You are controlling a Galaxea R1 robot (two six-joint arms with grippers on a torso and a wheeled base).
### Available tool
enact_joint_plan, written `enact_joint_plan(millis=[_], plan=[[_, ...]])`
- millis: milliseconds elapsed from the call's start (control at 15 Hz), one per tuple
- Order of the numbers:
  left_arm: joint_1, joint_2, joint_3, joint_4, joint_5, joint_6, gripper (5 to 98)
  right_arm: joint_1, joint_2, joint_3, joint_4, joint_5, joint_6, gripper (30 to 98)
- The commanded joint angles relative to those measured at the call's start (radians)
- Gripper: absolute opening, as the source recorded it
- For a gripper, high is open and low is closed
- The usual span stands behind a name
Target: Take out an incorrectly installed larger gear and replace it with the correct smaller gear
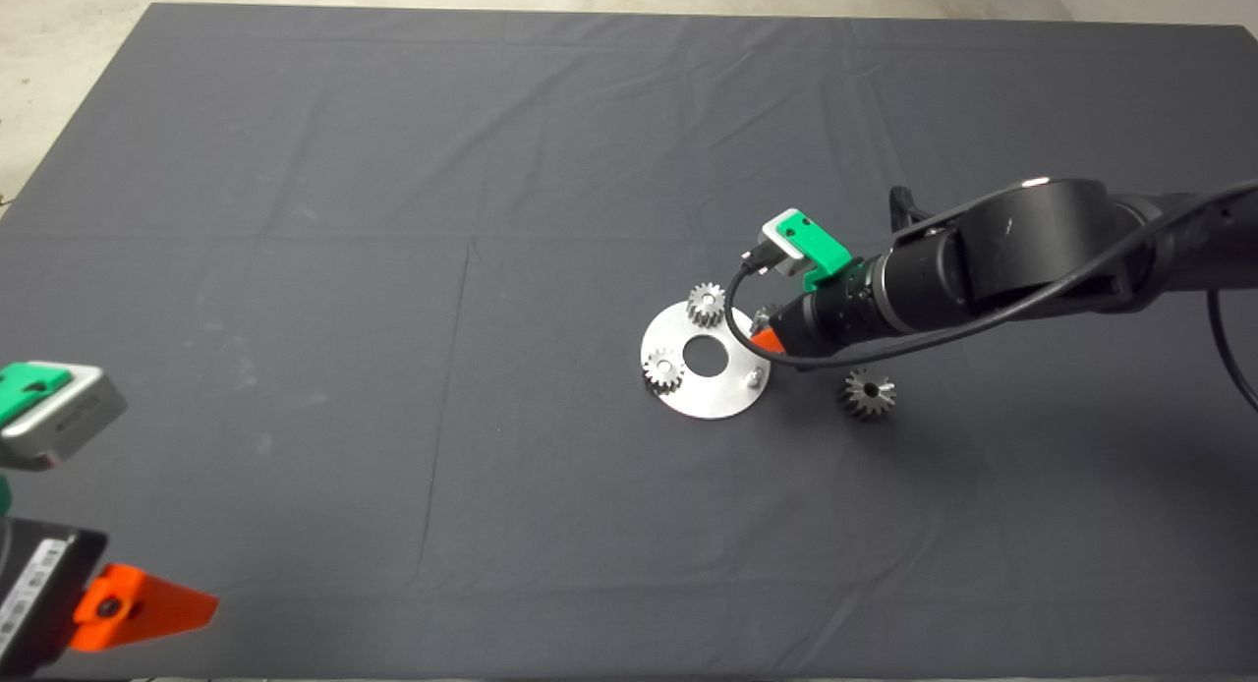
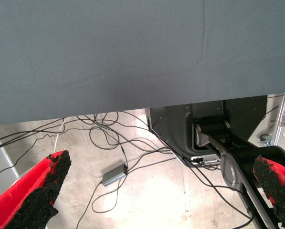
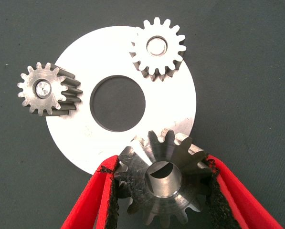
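Matting [image 1: 413, 269] in dark grey covers the counter. The right arm [image 1: 1032, 259] reaches in from the 3 o'clock edge, and its right gripper [image 3: 161, 167] hangs low at the rim of a round silver plate [image 1: 700, 399], between that plate's 2 and 3 o'clock. The plate lies flat on the mat, a little toward 4 o'clock from the mat's middle, and has a large round hole at its centre.

The left gripper [image 2: 159, 181] waits at the 8 o'clock corner of the head view. Its fingers [image 2: 47, 186] are spread wide with nothing between them, and its wrist camera looks past the mat's edge at floor strewn with cables [image 2: 109, 138].

In the right wrist view, the right fingers [image 3: 97, 191] are clenched on the smaller gear [image 3: 156, 191], one black pad pressed against the teeth on either side. This shiny gear with flared teeth overlaps the plate's rim.

The larger gear [image 1: 867, 394] is dark. It rests on the mat clear of the plate, near 3 o'clock and slightly lower, below the arm.

Two small silver gears sit on the plate, one [image 1: 706, 304] at 12 o'clock of the hole and the other [image 1: 664, 369] at about 8 o'clock. A bare peg [image 1: 754, 375] stands at the plate's 4 o'clock.
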Motion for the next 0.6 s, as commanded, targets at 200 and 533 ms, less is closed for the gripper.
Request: enact_joint_plan(millis=[200, 533], plan=[[-0.004, -0.002, 0.012, -0.011, 0.035, -0.001, 98.3, 0.027, 0.01, 0.016, 0.014, 0.003, -0.023, 40.3], [-0.004, -0.002, 0.012, -0.011, 0.034, -0.001, 98.3, 0.023, 0.003, 0.054, 0.012, -0.031, -0.055, 40.3]])
